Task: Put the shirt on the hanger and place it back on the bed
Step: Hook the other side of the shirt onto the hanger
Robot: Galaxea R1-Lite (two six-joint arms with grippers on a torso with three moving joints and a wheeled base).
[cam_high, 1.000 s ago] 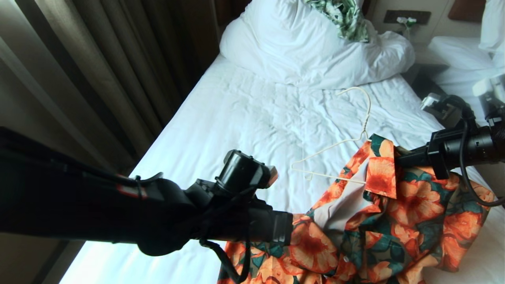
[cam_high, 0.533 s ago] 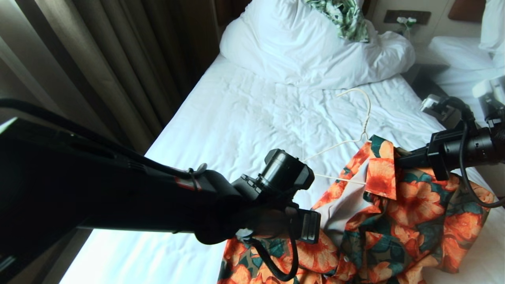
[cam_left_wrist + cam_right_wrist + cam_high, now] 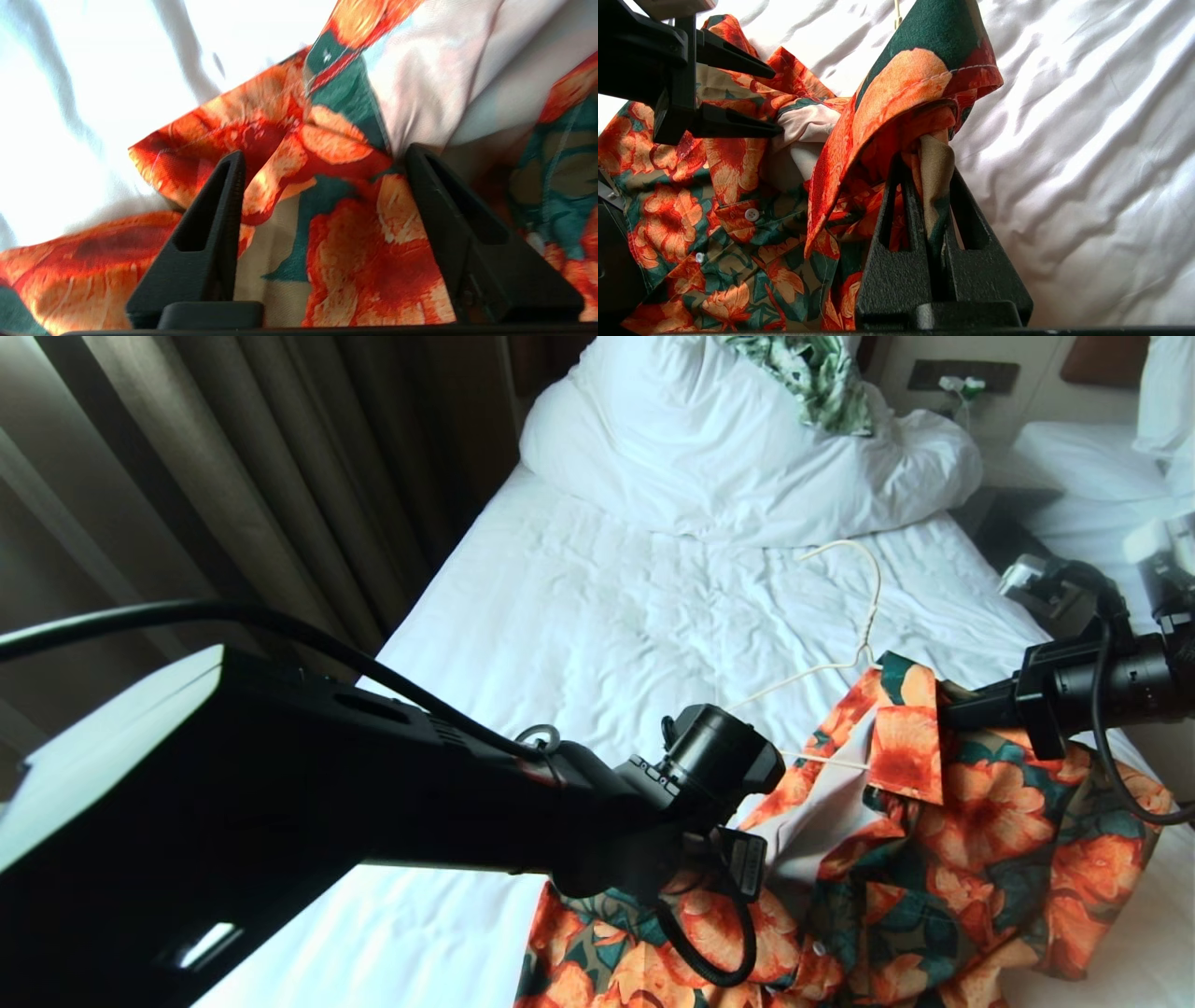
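**Left wrist view: spread fingers over the open shirt edge, hanger only half in**

Left wrist view shows the left gripper point(image 3: 322, 158) with its 2 black fingers point(image 3: 205, 233) spread apart, released, straddling a fold of the orange-flowered, dark green short-sleeved shirt point(image 3: 355, 242) without pinching it. The right gripper point(image 3: 924, 177) is clenched on a bunch of collar cloth, holding it raised off the sheet.

From the head camera, the shirt point(image 3: 934, 859) lies crumpled at the near right corner of the white-sheeted bed point(image 3: 579, 616). The thin cream-white wire hanger point(image 3: 840, 653) lies on the sheet with 1 shoulder tucked under the collar, its hook pointing toward the duvet at the head end.

Judgement: threading is in hand. Next, the left fingers need a fresh pinch on the open shirt edge to draw it over the hanger's bare shoulder.
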